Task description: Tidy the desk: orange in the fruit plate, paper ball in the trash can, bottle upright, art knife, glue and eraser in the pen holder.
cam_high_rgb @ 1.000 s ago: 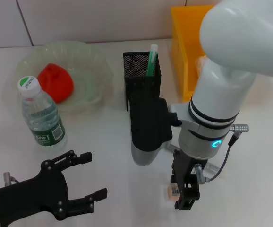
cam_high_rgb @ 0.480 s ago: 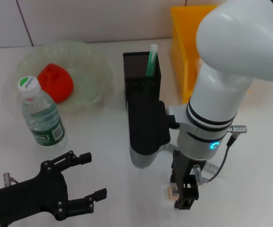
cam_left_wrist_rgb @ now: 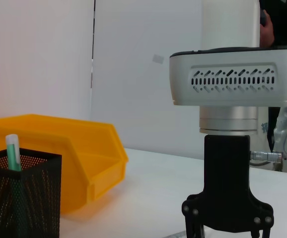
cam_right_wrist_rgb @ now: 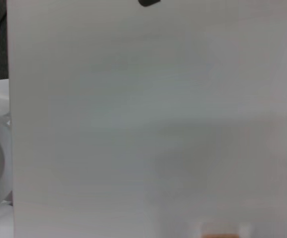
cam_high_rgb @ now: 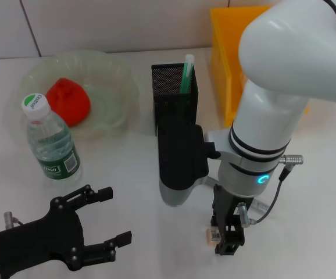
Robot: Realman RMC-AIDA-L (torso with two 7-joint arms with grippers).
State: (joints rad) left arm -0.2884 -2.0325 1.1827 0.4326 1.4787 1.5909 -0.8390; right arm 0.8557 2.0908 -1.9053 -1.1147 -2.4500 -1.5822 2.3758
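Observation:
The orange (cam_high_rgb: 68, 100) lies in the pale green fruit plate (cam_high_rgb: 118, 78) at the back left. The bottle (cam_high_rgb: 50, 140) stands upright in front of the plate. A green and white glue stick (cam_high_rgb: 186, 72) (cam_left_wrist_rgb: 12, 151) stands in the black mesh pen holder (cam_high_rgb: 169, 96) (cam_left_wrist_rgb: 22, 198). My right gripper (cam_high_rgb: 226, 235) (cam_left_wrist_rgb: 228, 220) points straight down at the table, right beside the small tan eraser (cam_high_rgb: 212, 235). My left gripper (cam_high_rgb: 107, 224) hovers open and empty at the near left. The paper ball is out of view, and the art knife lies partly hidden under my right wrist.
A yellow bin (cam_high_rgb: 229, 58) (cam_left_wrist_rgb: 79, 158) stands at the back right, behind the pen holder. My right forearm and its black wrist block (cam_high_rgb: 182, 157) hang over the middle of the table, just in front of the pen holder.
My right arm has shifted slightly to the left while its gripper stays down by the eraser. The left arm has not moved.

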